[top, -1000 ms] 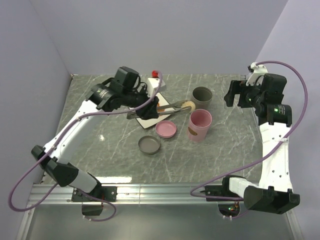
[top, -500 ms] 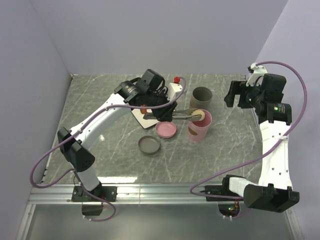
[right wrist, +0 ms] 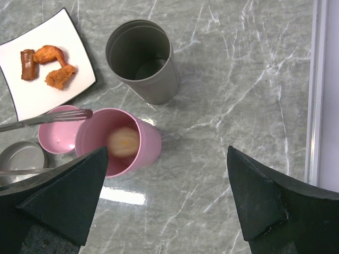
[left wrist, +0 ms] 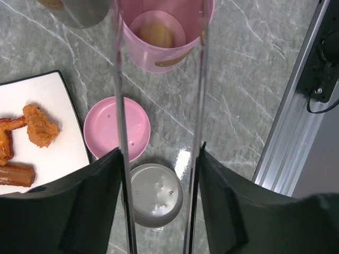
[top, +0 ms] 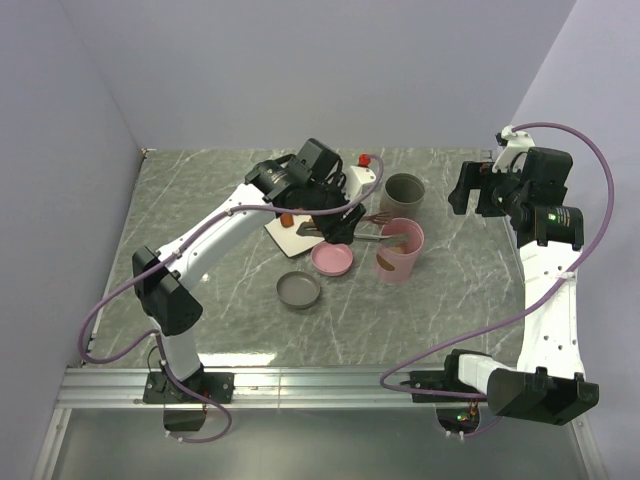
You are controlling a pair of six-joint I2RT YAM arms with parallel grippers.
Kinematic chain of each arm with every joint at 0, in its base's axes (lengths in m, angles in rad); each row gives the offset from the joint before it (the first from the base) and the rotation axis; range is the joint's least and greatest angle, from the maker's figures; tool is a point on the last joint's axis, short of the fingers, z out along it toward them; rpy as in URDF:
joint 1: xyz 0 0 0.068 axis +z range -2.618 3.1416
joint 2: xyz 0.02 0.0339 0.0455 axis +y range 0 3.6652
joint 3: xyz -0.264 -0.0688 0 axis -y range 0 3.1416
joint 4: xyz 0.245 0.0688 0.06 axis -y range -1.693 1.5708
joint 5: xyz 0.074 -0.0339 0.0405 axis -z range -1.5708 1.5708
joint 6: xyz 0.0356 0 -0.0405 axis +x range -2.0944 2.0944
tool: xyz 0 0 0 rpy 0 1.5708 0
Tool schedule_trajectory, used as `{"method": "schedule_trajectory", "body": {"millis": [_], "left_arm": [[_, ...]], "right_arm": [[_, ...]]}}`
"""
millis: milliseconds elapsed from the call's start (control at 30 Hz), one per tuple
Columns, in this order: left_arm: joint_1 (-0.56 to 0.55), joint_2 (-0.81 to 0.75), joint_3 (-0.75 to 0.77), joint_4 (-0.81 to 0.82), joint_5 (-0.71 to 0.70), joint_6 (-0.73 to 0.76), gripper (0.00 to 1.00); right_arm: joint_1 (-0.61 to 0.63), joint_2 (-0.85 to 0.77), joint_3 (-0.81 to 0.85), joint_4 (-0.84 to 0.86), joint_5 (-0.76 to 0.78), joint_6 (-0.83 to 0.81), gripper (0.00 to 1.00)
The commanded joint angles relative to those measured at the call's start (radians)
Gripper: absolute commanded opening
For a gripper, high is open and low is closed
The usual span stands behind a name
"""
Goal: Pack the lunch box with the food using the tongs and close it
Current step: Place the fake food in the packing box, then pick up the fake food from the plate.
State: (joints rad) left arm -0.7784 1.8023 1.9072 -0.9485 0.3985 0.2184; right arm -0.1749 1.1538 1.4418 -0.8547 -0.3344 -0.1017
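Left gripper: my left gripper (left wrist: 160, 159) has the tongs (left wrist: 121, 132) between its fingers. One finger presses on the outside of each arm, so how hard I squeeze sets the tongs' gap.
Tongs: they are open. The two arms run parallel and well apart, and the tips reach over the pink cup (left wrist: 153, 61) with nothing between them.
Pale ball: the beige ball (left wrist: 156, 34) is inside the pink cup, low near its bottom, directly under the spread tips. I judge this piece delivered.
Other food: three pieces wait on the white plate (left wrist: 63, 106), beside the cup. They are a nugget (left wrist: 39, 126), a curved orange piece (left wrist: 6, 138) and a sausage (left wrist: 15, 173).
Lids: the pink lid (left wrist: 100, 127) and grey lid (left wrist: 156, 196) lie flat on the table, near the cups but off them, so both mouths are open for packing.
Grey cup: the grey cup (right wrist: 140, 61) stands upright just behind the pink one and looks empty.
Right gripper: my right gripper (right wrist: 167, 159) hangs wide open and empty, off to the right, clear of the tongs' path.
Next, in my judgement: swing the open tongs to the plate for another piece.
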Motion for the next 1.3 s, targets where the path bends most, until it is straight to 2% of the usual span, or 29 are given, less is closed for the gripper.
{"method": "schedule_trajectory", "body": {"millis": [0,300,400,600,767,933,1100,1267], "left_arm": [[-0.007,-0.003,0.069,0.025,-0.004,-0.010,0.64],[-0.001,-0.075,0.072,0.030,-0.041,-0.021,0.61],[0.042,-0.130,0.004,0.045,-0.046,-0.042,0.61],[0.252,-0.260,-0.134,0.071,0.034,-0.096,0.60],[0.421,-0.333,-0.224,0.051,0.062,-0.070,0.59],[0.534,-0.362,-0.365,0.054,0.065,-0.019,0.58],[0.550,-0.363,-0.460,0.085,0.075,0.009,0.61],[0.550,-0.299,-0.465,0.106,0.088,0.015,0.61]], "right_arm": [[-0.006,-0.013,0.011,0.008,-0.015,-0.003,1.00],[-0.008,0.003,0.025,0.005,-0.018,-0.001,1.00],[-0.008,0.004,0.028,0.003,-0.017,0.000,1.00],[-0.006,0.012,0.028,0.002,-0.025,-0.001,1.00],[-0.006,0.014,0.026,0.002,-0.026,-0.001,1.00],[-0.006,0.017,0.025,0.003,-0.026,-0.003,1.00],[-0.006,0.012,0.019,0.003,-0.023,-0.004,1.00],[-0.006,0.015,0.011,0.005,-0.020,-0.004,1.00]]}}
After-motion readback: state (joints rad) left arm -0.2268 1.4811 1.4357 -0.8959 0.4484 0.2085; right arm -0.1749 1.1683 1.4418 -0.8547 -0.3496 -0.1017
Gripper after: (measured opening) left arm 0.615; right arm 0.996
